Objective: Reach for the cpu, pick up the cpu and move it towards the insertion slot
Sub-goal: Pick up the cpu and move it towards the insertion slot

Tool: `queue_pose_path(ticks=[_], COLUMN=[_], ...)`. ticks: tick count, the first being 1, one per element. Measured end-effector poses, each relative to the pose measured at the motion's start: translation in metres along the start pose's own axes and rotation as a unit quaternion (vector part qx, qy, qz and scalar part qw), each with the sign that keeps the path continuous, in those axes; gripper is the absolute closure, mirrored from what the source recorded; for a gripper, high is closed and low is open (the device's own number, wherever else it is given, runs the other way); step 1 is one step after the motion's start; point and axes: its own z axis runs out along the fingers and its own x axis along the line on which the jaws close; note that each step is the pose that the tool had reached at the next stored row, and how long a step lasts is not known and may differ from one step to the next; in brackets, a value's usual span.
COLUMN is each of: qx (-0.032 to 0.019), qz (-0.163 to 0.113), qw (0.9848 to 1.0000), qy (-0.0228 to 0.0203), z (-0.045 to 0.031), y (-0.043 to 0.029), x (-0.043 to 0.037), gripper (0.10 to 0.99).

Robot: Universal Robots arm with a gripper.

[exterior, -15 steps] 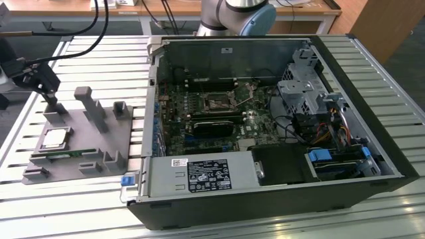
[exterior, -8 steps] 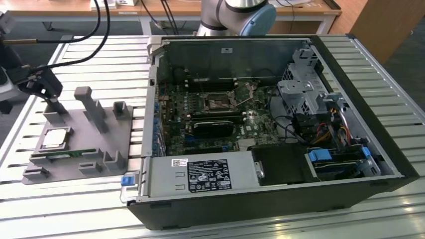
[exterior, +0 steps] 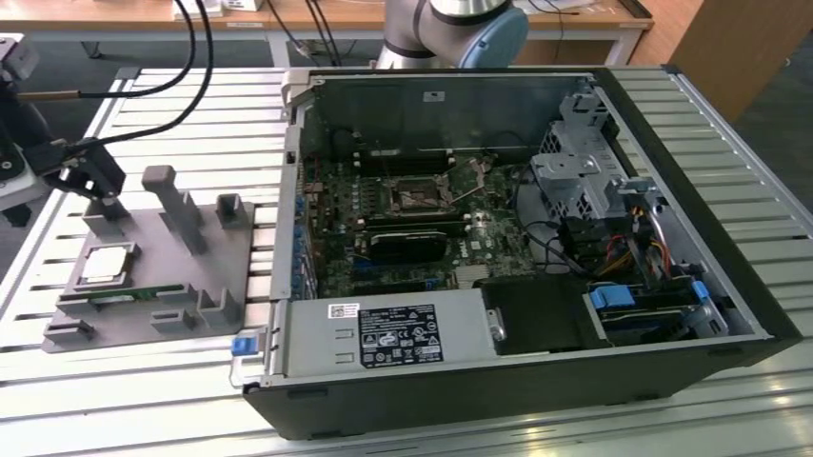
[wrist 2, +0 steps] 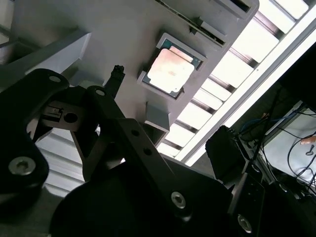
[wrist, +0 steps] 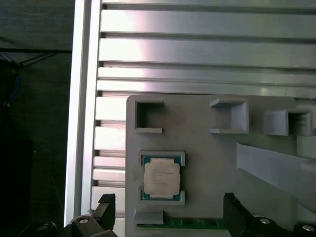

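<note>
The tool [wrist: 168, 201] is wide open, holding nothing, above the cpu [wrist: 161, 177], which lies flat in a gray holder [wrist: 207, 158] on the table [wrist: 197, 49], well apart from the slot [exterior: 416, 197].

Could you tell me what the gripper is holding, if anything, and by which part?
Nothing: the black gripper is open, clear of the flat square silver-topped cpu lying in its grey plastic fixture.

Hand [wrist: 168, 198] (mostly) and memory stick [wrist: 187, 225] cropped by frame edge.
</note>
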Motion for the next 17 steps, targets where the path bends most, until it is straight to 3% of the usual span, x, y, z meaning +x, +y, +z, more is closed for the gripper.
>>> queue_pose_path(ticks=[17], qx=[0.0000], qz=[0.000], qw=[1.0000], qy=[0.0000], z=[0.0310], y=[-0.0041], x=[0.0024], gripper=[0.149])
